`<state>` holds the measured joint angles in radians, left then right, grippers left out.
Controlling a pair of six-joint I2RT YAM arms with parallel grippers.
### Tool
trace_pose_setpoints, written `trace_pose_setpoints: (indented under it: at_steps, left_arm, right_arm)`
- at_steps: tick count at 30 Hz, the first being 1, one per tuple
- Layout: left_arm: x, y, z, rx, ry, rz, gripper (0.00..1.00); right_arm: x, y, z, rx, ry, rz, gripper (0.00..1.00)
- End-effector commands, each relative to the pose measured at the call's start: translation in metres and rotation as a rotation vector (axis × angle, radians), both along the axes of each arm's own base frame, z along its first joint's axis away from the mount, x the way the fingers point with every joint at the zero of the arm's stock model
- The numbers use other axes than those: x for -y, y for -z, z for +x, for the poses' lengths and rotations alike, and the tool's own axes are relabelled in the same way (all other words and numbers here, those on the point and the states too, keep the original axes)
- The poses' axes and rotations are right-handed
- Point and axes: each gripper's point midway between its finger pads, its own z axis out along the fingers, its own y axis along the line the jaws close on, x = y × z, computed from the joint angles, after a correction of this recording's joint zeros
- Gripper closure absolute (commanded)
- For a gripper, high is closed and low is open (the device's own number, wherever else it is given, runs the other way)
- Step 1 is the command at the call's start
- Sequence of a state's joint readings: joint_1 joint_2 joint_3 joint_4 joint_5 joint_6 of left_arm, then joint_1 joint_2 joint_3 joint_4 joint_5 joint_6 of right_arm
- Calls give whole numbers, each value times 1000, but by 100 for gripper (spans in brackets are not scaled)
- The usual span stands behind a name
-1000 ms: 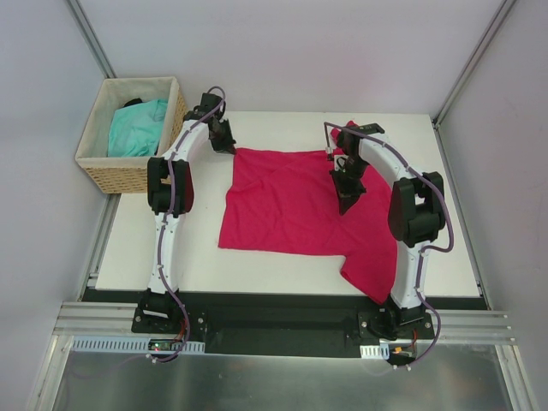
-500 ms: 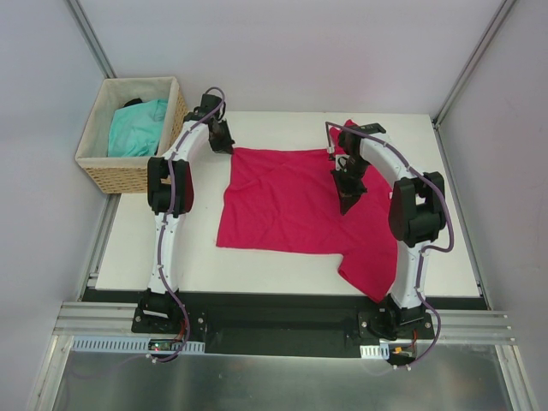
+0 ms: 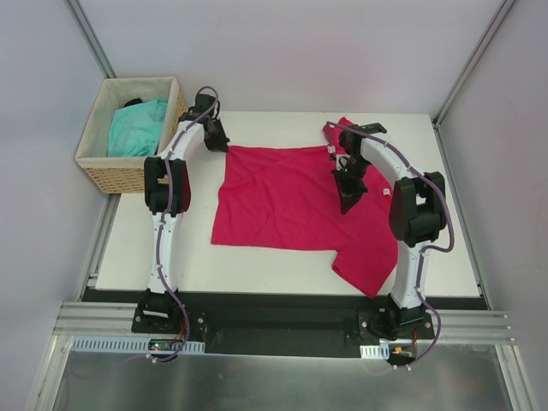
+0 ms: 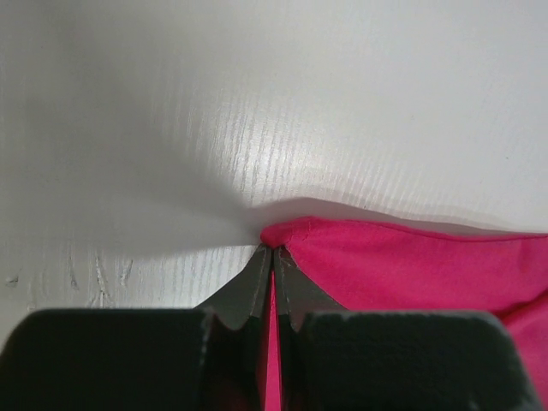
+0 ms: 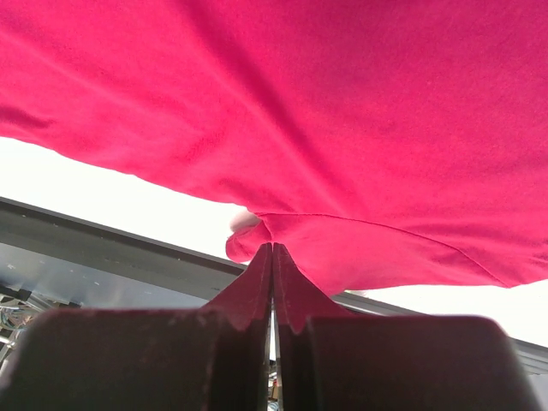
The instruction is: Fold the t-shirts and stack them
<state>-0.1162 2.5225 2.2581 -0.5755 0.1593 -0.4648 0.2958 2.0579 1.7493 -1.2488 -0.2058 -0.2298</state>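
The crimson-pink t-shirt (image 3: 287, 201) lies spread across the white table, with one part hanging over the near edge at the right. My left gripper (image 3: 220, 140) is shut on its far left corner. In the left wrist view the tips (image 4: 273, 250) pinch the hem of the pink cloth (image 4: 411, 265) just above the table. My right gripper (image 3: 348, 202) points down over the shirt's right half, shut on nothing. In the right wrist view the cloth (image 5: 342, 111) lies beneath the closed tips (image 5: 272, 247). The turquoise t-shirt (image 3: 137, 127) lies crumpled in the basket.
A woven wicker basket (image 3: 128, 175) stands at the table's far left corner, beside the left arm. Bare white table (image 3: 257, 261) shows in front of the shirt. Grey walls close in the back and both sides.
My left gripper has shifted slightly left, pulling the pink shirt with it. Its far edge is now drawn straighter and its left edge lies further left.
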Motion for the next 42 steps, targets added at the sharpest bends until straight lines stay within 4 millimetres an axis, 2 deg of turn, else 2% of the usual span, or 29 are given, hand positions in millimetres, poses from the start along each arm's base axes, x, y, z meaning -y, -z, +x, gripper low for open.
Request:
trace_pose_setpoints:
  at_steps: [1,10,14,17,22,24,25,27,28,33,37,42]
  left_arm:
    - [-1,-18,10,51,-18,-27,100]
    - [2,-17,11,57,-3,-34,100]
    - [0,-23,10,64,-8,-25,100]
    - [-3,-27,8,70,0,-12,100]
    - [-6,-30,4,68,-4,-6,100]
    - [-8,-34,4,75,-4,-3,100]
    - [-9,-36,4,78,-5,-4,100]
    - [-10,-37,3,78,-8,-4,100]
    - [-11,-40,3,82,-9,-5,100]
    - [-21,-42,1,81,-20,0,100]
    - [-27,-46,1,86,-28,1,100]
    - [-29,-48,-1,85,-28,-5,100]
  right_arm:
    - [6,-25,-7,27,-1,-1,99]
    - [6,-24,-5,26,2,-3,99]
    - [8,-10,6,8,12,-11,99]
    - [1,-3,16,13,22,18,99]
    - [-12,21,37,62,29,69,99]
    - [-17,31,37,64,54,101,99]
    - [-23,32,49,128,60,140,99]
    - [-27,42,45,131,80,168,99]
    - [-30,42,54,182,80,188,99]
    - [-29,61,60,215,94,184,99]
    - [-28,68,62,214,115,164,99]
    - [-27,75,56,186,106,145,99]
